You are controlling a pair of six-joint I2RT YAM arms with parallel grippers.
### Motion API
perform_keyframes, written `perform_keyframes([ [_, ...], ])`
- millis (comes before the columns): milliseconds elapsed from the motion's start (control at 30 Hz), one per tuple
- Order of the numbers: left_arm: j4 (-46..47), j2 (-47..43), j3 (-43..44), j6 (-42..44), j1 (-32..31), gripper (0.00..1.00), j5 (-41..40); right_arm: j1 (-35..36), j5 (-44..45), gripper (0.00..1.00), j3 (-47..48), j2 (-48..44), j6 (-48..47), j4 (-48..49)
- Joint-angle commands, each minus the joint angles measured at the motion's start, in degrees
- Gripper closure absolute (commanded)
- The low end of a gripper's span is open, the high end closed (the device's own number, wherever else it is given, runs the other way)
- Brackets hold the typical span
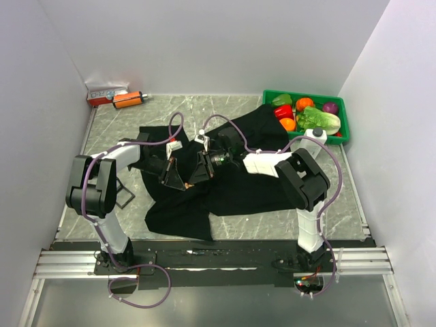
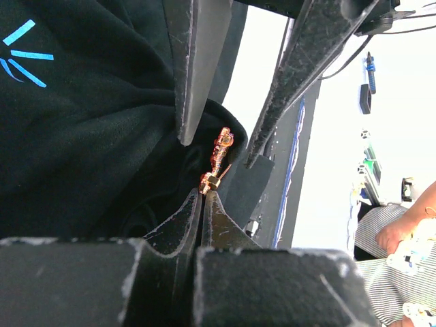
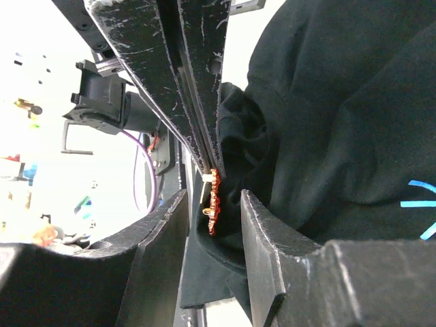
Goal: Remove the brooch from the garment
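The garment (image 1: 238, 191) is a black shirt spread over the middle of the table, with a blue starburst mark (image 2: 24, 54). The brooch (image 2: 219, 153) is a tiny orange ornament on a raised fold of the cloth; it is just a small speck in the top view. My left gripper (image 2: 206, 191) is shut, its tips pinching the lower end of the brooch. My right gripper (image 3: 214, 196) is open, with the brooch (image 3: 212, 204) and the cloth fold (image 3: 238, 136) between its jaws. The two grippers meet tip to tip (image 1: 189, 174) over the shirt.
A green basket (image 1: 269, 102) of vegetables stands at the back right, touching the shirt's edge. An orange cylinder with a black cap (image 1: 127, 100) and a red and white box (image 1: 105, 94) lie at the back left. White walls close in three sides.
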Motion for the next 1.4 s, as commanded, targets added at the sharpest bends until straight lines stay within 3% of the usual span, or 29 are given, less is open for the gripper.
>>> perform_keyframes([
  [0,-0.40,-2.48,0.74,1.36,-0.12,0.99,3.50,0.77,-0.36,0.55,2.73,0.04,0.82,0.00],
  [167,0.30,-2.57,0.82,0.57,-0.12,0.99,3.59,1.21,-0.80,0.60,3.25,0.48,-0.68,-2.28],
  [367,0.13,-2.04,1.70,0.66,-0.12,0.99,3.86,1.48,-0.71,0.58,4.83,1.62,-3.05,-5.89],
  [1367,-1.54,-1.78,3.81,0.13,-0.12,0.99,6.05,2.88,4.39,0.83,11.34,4.61,-11.58,-19.87],
])
